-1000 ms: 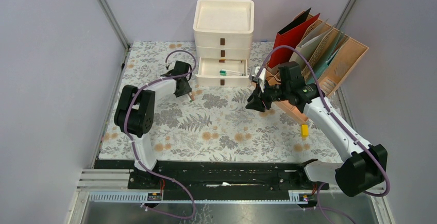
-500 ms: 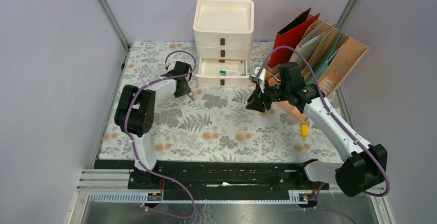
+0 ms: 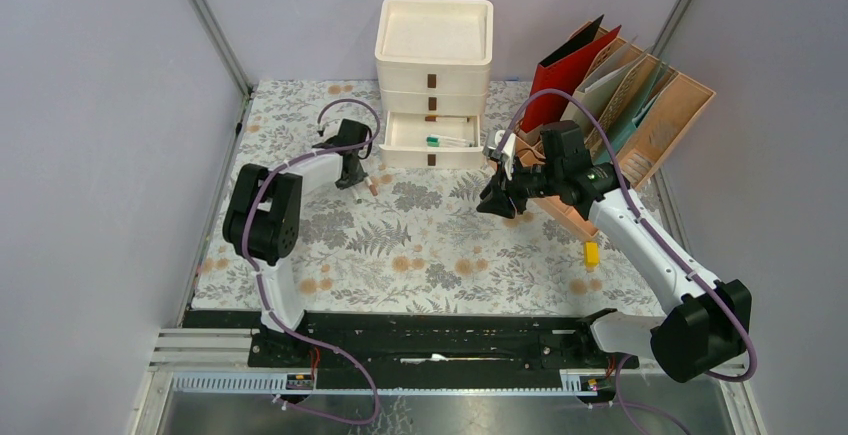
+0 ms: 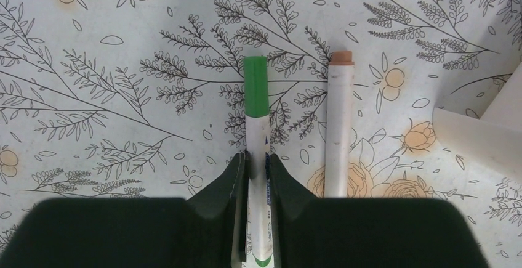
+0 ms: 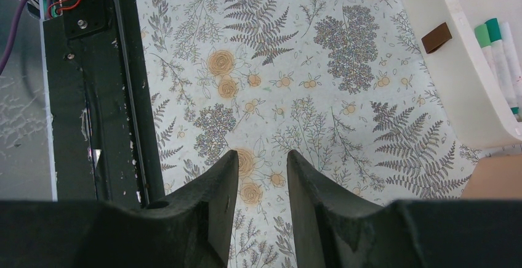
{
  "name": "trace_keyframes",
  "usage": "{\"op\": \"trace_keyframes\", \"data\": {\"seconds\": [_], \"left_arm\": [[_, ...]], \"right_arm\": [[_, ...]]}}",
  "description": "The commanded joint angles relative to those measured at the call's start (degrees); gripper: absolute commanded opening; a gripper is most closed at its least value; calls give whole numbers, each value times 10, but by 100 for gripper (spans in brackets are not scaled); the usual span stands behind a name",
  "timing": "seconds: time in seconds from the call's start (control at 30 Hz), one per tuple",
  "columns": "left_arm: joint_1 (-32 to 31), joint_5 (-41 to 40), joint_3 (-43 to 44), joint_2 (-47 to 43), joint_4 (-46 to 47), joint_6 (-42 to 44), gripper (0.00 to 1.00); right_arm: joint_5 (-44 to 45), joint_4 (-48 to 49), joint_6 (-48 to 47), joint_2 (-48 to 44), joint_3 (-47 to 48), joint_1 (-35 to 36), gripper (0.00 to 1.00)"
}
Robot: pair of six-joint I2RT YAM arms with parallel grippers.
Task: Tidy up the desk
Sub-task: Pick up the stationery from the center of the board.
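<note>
The desk [image 3: 420,250] is a tabletop under a fern-and-flower cloth. My left gripper [image 4: 257,157] is low over it at the back left, shut on a white marker with a green cap [image 4: 256,95] that lies flat on the cloth. A second white marker with a brown cap [image 4: 339,126] lies parallel just to its right, untouched. In the top view the left gripper [image 3: 352,177] is to the left of the open bottom drawer [image 3: 432,143]. My right gripper [image 5: 261,157] hangs open and empty above the cloth, right of centre [image 3: 495,200].
A white three-drawer unit [image 3: 433,55] stands at the back; its open drawer holds green-capped markers [image 5: 498,40]. A tan file rack [image 3: 650,125] with folders stands at the right. A small yellow item [image 3: 591,253] lies near the right arm.
The left gripper's fingers have closed in on the green-capped marker. Both arms have hardly moved.
</note>
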Motion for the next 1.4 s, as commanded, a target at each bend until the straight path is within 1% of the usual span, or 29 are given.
{"op": "trace_keyframes", "data": {"seconds": [0.0,0.07,0.1,0.3,0.47,0.57,0.7,0.9,1.0,1.1,1.2,1.37], "left_arm": [[6,1,-42,-10,-11,2,6],[5,4,-57,-27,2,4,1],[6,6,-67,-38,9,4,0],[5,39,-155,-134,83,5,0],[5,92,-246,-224,159,2,0],[5,139,-308,-280,205,2,0],[5,205,-385,-362,297,-6,0],[5,315,-481,-459,440,-63,0],[3,370,-521,-481,530,-114,0],[-8,398,-551,-489,617,-157,0],[-34,394,-569,-492,682,-187,0],[-107,360,-570,-476,759,-211,0]], "right_arm": [[-13,13,-3,-10,-1,-2,42],[-15,13,-3,-9,-1,-2,42],[-17,13,-2,-9,-1,-2,42],[-33,14,3,-3,-2,-2,42],[-66,28,21,7,-10,-2,42],[-91,45,36,14,-16,-2,41],[-119,87,72,16,-35,-2,41],[-157,176,152,32,-68,-2,41],[-175,227,201,44,-85,-1,41],[-184,282,253,55,-100,-1,41],[-190,337,301,67,-112,-1,42],[-194,402,373,84,-129,-1,42]]}}
